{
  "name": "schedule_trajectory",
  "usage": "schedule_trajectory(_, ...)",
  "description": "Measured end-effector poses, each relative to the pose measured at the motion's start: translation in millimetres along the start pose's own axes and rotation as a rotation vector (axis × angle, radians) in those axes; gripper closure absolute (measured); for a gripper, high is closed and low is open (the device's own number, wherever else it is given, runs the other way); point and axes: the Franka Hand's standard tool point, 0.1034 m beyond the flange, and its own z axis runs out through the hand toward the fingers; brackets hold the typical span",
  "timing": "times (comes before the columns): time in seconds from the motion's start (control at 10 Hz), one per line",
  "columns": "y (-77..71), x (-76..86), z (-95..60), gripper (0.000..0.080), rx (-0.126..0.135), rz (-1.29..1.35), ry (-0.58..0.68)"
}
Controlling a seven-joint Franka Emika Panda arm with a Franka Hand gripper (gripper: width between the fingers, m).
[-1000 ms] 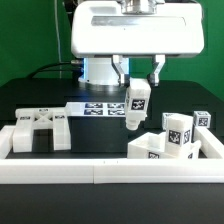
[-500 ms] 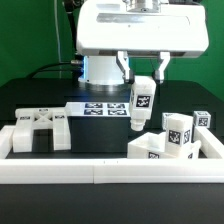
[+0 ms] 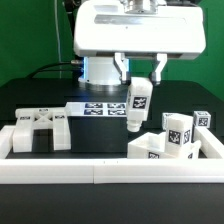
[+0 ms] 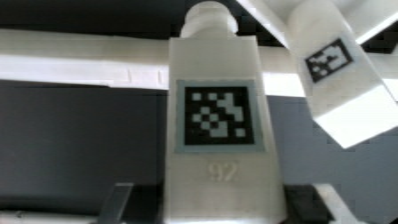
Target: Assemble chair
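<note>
My gripper [image 3: 140, 80] is shut on a white chair bar [image 3: 137, 106] that has a square coded tag and a rounded peg at its far end. The bar hangs upright, slightly tilted, above the black table, between the marker board and the parts on the exterior view's right. The wrist view shows the same bar [image 4: 217, 110] running straight out from the gripper [image 4: 222, 205], with a dark finger [image 4: 125, 203] on each side of it. A chair frame [image 3: 38, 131] with two legs and a cross brace sits at the exterior view's left. Several tagged blocks [image 3: 178, 130] are piled at the right.
The marker board [image 3: 92, 107] lies flat behind the held bar. A plain white border rail [image 3: 110, 173] runs along the front and turns up at both sides. A large angled chair piece [image 3: 153, 147] lies just below and to the right of the bar's lower end.
The held bar swung slightly toward the exterior view's right, then came back to nearly where it was. The grip stayed the same and the parts on the table did not move.
</note>
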Motion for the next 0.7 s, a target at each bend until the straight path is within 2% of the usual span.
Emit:
schedule_trajectory(0.4,0.4,1.8,0.3,0.0509,0.032,0.035,-0.003)
schedule_trajectory(0.5,-3.4,0.8,1.0,0.0509,0.039,0.050,-0.015)
schedule_trajectory(0.7,-2.8,0.3,1.4,0.0509,0.038,0.047,-0.016)
